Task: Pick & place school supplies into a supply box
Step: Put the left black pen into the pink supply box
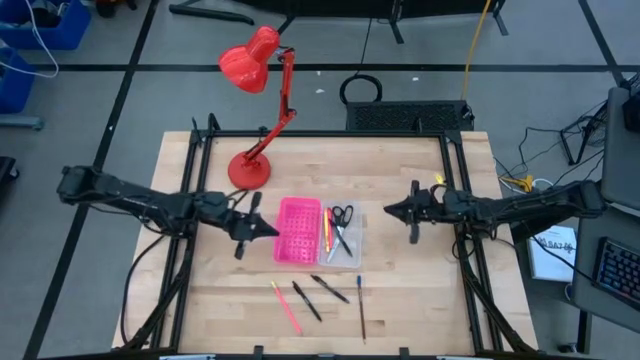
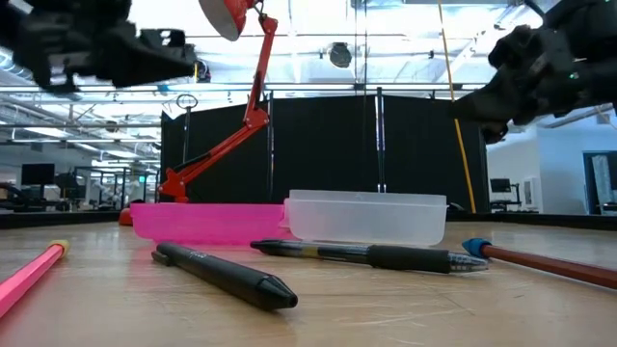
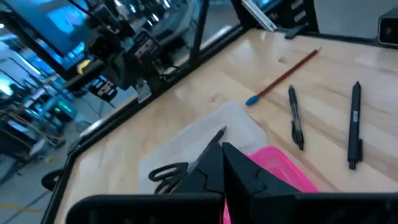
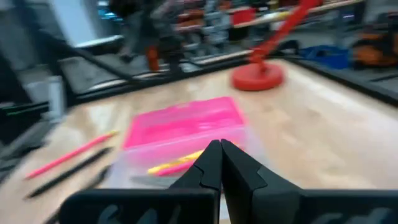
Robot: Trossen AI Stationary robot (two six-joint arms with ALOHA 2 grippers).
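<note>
- The supply box [image 1: 318, 232] lies open mid-table on pale wood planks [image 1: 420, 290], its clear half holding scissors [image 1: 342, 214] and pens.
- Four pens and pencils [image 1: 318, 295] lie near the front edge.
- The left gripper [image 1: 262, 228], fingers pressed together, hovers beside the pink half.
- The right gripper [image 1: 392, 211], fingers together, hangs right of the box.
- A red lamp [image 1: 255, 70] stands behind; a workshop lies beyond.

Right wrist view: blurred throughout; pink pencil [image 4: 71, 154] and dark pens beside it are only streaks. Contents of the clear plastic tray half [image 4: 163, 168] are indistinct beyond a yellow streak.

Low view: pink pencil [image 2: 29, 273] and brown pencil with blue end [image 2: 540, 262] are cut by the edges. Red desk lamp [image 2: 231, 16] head is cropped above.

Left wrist view: black-handled scissors [image 3: 173, 172] are partly hidden behind the fingers.
</note>
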